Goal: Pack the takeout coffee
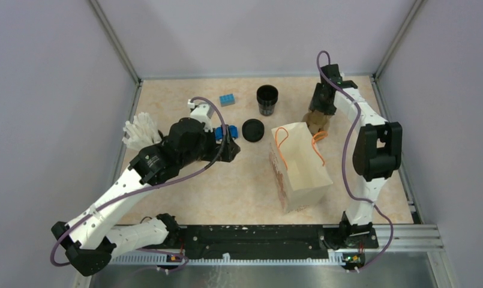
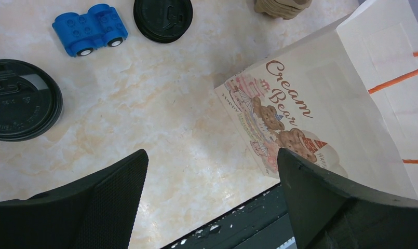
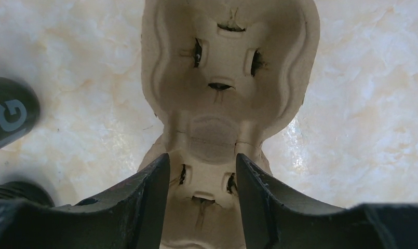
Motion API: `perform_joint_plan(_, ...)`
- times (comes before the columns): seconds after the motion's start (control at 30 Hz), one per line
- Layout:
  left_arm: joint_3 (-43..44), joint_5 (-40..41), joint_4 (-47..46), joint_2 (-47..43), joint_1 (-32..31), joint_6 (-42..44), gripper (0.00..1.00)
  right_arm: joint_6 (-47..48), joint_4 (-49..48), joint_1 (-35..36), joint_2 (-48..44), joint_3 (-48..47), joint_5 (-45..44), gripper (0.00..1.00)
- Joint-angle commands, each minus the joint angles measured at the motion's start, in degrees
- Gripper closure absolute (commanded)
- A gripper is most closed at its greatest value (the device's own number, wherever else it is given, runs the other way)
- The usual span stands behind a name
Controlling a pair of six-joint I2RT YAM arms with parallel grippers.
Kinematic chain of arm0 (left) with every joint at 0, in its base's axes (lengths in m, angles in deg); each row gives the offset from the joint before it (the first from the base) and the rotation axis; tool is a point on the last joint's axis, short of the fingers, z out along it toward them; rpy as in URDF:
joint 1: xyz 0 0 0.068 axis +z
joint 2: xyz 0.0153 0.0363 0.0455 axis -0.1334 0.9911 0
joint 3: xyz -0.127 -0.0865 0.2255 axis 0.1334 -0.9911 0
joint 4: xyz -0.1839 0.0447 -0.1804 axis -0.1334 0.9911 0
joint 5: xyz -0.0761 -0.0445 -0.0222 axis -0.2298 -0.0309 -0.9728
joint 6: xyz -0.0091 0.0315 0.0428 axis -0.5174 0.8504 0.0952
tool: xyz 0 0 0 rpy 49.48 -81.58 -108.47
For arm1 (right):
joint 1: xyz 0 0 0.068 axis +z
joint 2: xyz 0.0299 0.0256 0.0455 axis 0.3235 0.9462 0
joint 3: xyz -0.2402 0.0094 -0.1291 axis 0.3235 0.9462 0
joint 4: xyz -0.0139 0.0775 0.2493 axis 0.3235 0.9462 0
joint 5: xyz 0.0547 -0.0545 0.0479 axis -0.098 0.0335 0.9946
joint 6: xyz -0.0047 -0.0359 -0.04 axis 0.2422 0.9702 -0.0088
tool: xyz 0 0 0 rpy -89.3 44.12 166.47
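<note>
We see the takeout coffee cup [image 1: 267, 99] standing upright on the counter [image 1: 227, 192], in the upper middle of the top view. No end effector touches it. Its flat black lid [image 1: 252, 130] lies apart from it, just below and to the left, flat on the counter. In the left wrist view the lid [image 2: 14, 101] sits at the top edge, embossed face up.

A blue toy car [image 1: 227, 99] rests left of the cup. In the left wrist view, the car [image 2: 90, 28] is at the upper left.

The left end effector [image 1: 231, 144] hangs just left of the lid. Its fingers are spread wide with only bare counter between them, as the left wrist view [image 2: 212, 155] shows.

Right of the lid a white paper bag [image 1: 302, 168] with orange handles stands open. Its printed side [image 2: 310, 114] reads "Cream Bear".

At the bag's upper right corner is the brown pulp carrier [image 1: 315, 123], with the right end effector [image 1: 320, 111] directly over it. In the right wrist view the fingers [image 3: 201, 161] sit close on either side of the carrier's [image 3: 222, 62] nearer well. We cannot tell whether they are pressing on it.

A bundle of white utensils [image 1: 140, 131] shows at the left, partly behind the left arm.
</note>
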Motion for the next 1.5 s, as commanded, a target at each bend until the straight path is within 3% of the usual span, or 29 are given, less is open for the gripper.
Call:
perform_joint_plan(0.0,3.5,-1.1,-1.1,1.7,0.2,3.3,0.01,0.0,1.0,-0.3,0.8,-3.2,-0.7,0.51)
perform_joint_plan(1.03,3.3,-1.3,-1.3,1.8,0.2,2.3,0.01,-1.6,3.4,-0.3,6.0,-8.9,-3.1,0.55)
perform_joint_plan(1.23,3.2,-1.3,-1.7,2.0,0.2,3.0,0.01,-2.1,4.7,-0.3,5.4,-8.5,-3.9,0.61)
perform_joint_plan(1.47,3.2,-2.0,-2.3,2.7,0.2,3.9,0.01,-2.0,5.9,-0.2,5.1,-8.4,-4.5,0.57)
